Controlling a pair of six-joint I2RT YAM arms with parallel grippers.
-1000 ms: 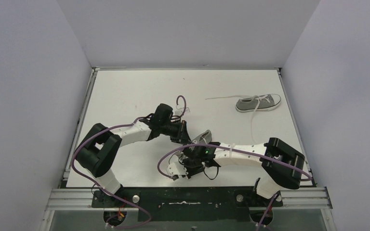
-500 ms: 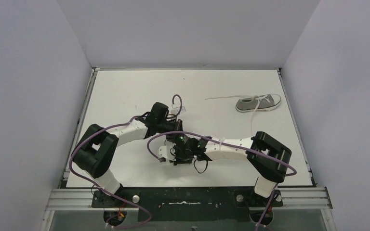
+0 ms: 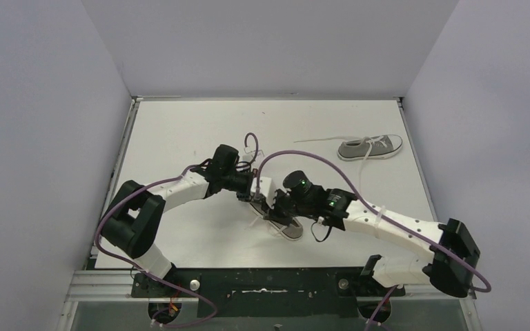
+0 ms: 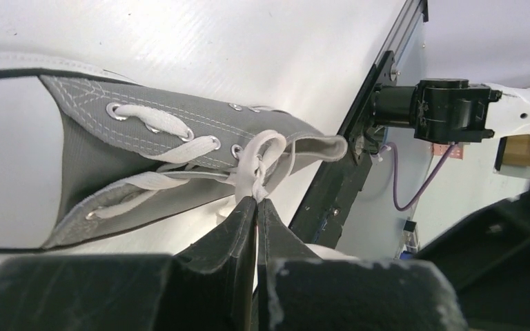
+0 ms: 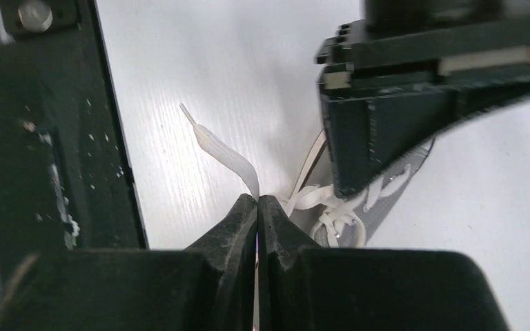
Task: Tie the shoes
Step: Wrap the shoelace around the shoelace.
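**Both hands pinch laces over the near shoe; far shoe lies loose**

Table (image 3: pixel 179 138): white, carries the two shoes well apart.

Arms: the left arm (image 3: pixel 179 189) and right arm (image 3: pixel 393 227) converge at front centre. Judged reason: each takes one strand of the same shoe.

Far shoe (image 3: pixel 370 147): back right, upright on its sole, white laces loose and trailing over the table. Judged not yet tied.

Near shoe (image 3: pixel 292 229): front centre, directly under both hands and partly hidden from above. The left wrist view shows its tongue and eyelet rows, with the lower lacing in place.

Left hand (image 4: pixel 256 201): fingers pressed together, pinching the looped lace (image 4: pixel 255 165) just beside the top eyelets. Holding this close to the shoe probably anchors the crossing while the other strand is worked.

Right hand (image 5: pixel 257 200): fingers pressed together on the flat lace end (image 5: pixel 224 148), with a short tail and its tip sticking out past the grip. A grip near the end leaves most of the strand free to draw.

Judgement: first knot in hand. I cannot tell whether the crossing is already a true knot. Risk: the short tail slips from the right pinch under pull.
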